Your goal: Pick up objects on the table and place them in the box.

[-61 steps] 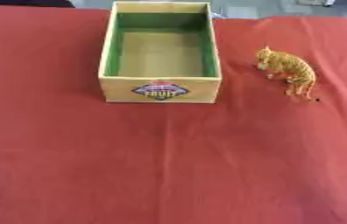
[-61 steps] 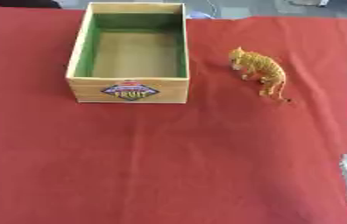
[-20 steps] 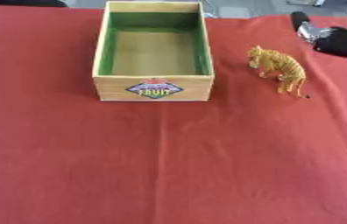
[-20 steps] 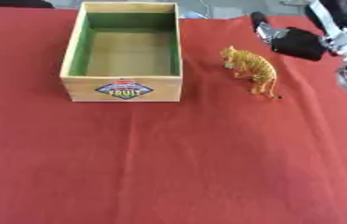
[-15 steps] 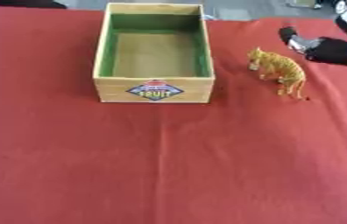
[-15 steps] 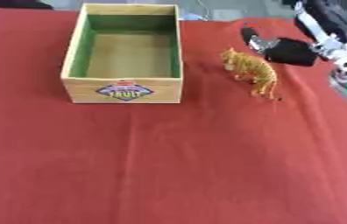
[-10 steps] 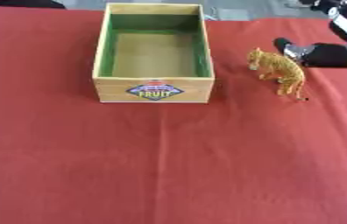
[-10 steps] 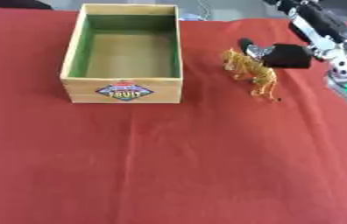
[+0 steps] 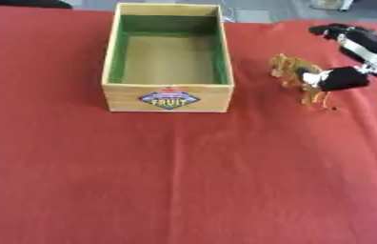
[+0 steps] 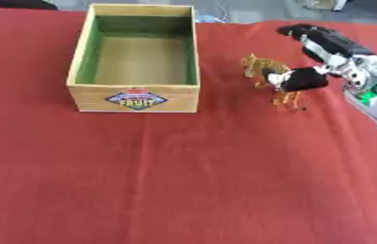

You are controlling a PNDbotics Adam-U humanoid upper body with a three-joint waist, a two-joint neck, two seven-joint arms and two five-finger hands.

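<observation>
A small orange striped toy tiger (image 9: 287,67) stands on the red cloth to the right of the wooden box (image 9: 168,98). The box has a green lining, a "FRUIT" label on its front wall, and nothing inside. My right hand (image 10: 342,61) reaches in from the right edge. Its black thumb (image 10: 298,79) lies across the tiger's back and hides its middle. The fingers (image 10: 318,37) stretch straight out beyond the tiger, apart from it. The hand is open. My left hand shows in neither view.
Red cloth (image 9: 183,181) covers the whole table, with wide bare room in front of the box and the tiger. Grey floor and dark shapes show past the far edge.
My right hand has come down and leftward from the upper right corner to the tiger, and its thumb now covers the tiger's back. The tiger and box have not moved.
</observation>
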